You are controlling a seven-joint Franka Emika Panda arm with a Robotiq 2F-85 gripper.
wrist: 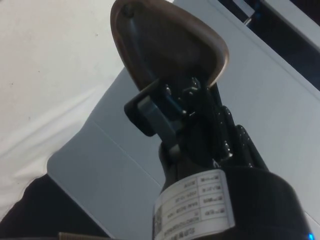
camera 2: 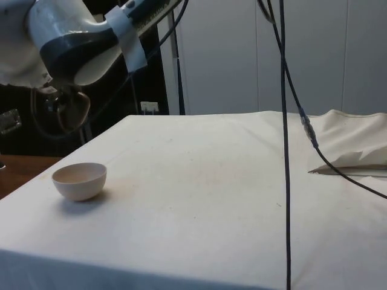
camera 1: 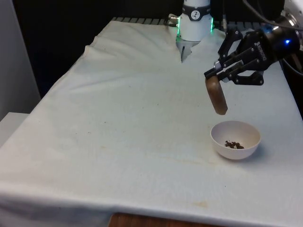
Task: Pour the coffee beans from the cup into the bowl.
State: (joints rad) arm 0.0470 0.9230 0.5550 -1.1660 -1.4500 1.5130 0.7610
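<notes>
Covering the whole surface (camera 1: 118, 118) is a white cloth, creased at the far end and faintly stained in the middle. Over its right side in the front view hangs the end effector (camera 1: 218, 72), clenched on the rim of a brown cup (camera 1: 216, 96), which is tipped far over with its mouth pointing sideways, to the right. Just below it, and a little toward the front view's right, sits the white bowl (camera 1: 235, 139), apart from the cup, with a small heap of coffee beans (camera 1: 233, 144) at its bottom.

Judging from this, the pour is at or near its end. To finish well, the cup should be held steeply tilted above the bowl's middle, not its near rim, long enough for any last beans to drop, then righted slowly so nothing flicks onto the cloth.

Whether beans remain inside the cup cannot be made out. From the side, most of the cup shows below the arm, but the bowl's wall hides the beans.
</notes>
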